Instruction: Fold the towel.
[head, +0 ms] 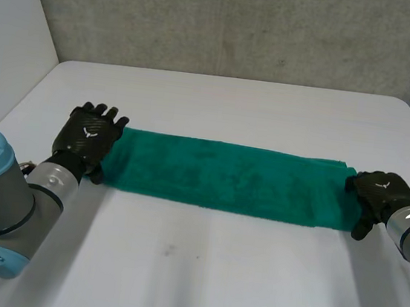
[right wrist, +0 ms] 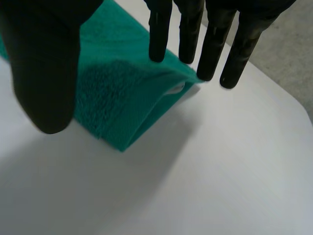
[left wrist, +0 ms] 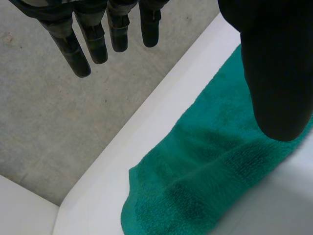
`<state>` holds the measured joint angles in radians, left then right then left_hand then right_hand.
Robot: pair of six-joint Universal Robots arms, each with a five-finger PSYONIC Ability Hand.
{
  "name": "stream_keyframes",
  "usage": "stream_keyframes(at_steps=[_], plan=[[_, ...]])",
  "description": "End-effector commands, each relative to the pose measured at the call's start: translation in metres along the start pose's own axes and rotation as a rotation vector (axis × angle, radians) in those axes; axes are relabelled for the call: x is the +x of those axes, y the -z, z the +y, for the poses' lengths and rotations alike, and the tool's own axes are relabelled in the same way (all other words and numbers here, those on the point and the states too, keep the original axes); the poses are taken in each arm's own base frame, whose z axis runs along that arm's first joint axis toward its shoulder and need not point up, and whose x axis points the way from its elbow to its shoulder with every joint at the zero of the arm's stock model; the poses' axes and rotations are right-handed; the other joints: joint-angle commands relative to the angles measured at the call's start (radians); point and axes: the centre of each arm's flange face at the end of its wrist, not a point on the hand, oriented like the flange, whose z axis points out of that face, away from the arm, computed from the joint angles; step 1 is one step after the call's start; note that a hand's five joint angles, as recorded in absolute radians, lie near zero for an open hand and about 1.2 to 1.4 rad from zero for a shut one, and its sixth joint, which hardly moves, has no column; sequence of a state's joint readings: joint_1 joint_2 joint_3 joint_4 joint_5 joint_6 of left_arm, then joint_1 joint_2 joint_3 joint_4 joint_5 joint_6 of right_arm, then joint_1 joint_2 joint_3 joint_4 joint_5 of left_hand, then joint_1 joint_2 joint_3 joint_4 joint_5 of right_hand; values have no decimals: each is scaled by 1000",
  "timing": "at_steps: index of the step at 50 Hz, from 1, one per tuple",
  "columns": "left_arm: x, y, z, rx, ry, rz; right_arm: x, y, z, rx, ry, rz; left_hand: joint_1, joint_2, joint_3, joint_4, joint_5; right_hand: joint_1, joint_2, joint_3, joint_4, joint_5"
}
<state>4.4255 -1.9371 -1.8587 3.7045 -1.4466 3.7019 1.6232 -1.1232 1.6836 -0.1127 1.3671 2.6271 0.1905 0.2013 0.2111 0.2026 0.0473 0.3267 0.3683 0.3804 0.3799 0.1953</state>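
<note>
white table with a green towel, folded into a long strip, flat across its middle

You are working over a white table with a plain matte top and rounded far corners. Toward the near side, about midway across, you can pick out a small faint dark mark on the surface. Behind the table's far edge stands a rough grey concrete wall, mottled with paler and darker patches. On the left a smooth white panel rises beside the table and meets the concrete wall along a slanting line. In the left wrist view you see the concrete past the table's edge, with the white panel next to it.
</note>
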Motion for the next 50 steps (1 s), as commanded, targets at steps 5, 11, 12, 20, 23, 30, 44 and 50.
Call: stream_keyframes(at_steps=[5, 11, 12, 20, 23, 30, 44, 50], plan=[[-3, 0, 2, -8, -6, -9, -1, -23, 15, -3, 6, 3, -16, -27, -37, -28, -47, 1069, 1027, 1015, 1016, 1026], [-4, 0, 3, -12, -4, -12, 19, -27, 20, -18, -8, 56, -16, -27, -37, -28, -47, 1070, 1028, 1016, 1016, 1026], [-4, 0, 3, -14, -4, -13, 26, -27, 20, -20, -5, 78, -16, -27, -37, -28, -47, 1070, 1028, 1016, 1016, 1026], [-5, 0, 4, -15, -4, -17, 88, -30, 14, -26, 107, 238, -16, -27, -37, -28, -47, 1070, 1028, 1016, 1016, 1026], [-6, -1, 4, -18, -3, -21, 114, -29, 13, -59, 217, 302, -16, -27, -37, -28, -47, 1070, 1028, 1016, 1016, 1026], [-7, 0, 4, -16, -4, -22, 116, -30, -32, 10, 334, 337, -16, -27, -37, -28, -47, 1070, 1028, 1016, 1016, 1026], [-9, 0, -1, -7, -5, -30, -109, 3, -158, 573, 570, -140, -16, -27, -37, -28, -47, 1070, 1028, 1016, 1016, 1026], [-11, 0, 0, -7, -5, -33, -201, 23, -145, 681, 644, -384, -16, -27, -37, -28, -47, 1070, 1028, 1016, 1016, 1026]])
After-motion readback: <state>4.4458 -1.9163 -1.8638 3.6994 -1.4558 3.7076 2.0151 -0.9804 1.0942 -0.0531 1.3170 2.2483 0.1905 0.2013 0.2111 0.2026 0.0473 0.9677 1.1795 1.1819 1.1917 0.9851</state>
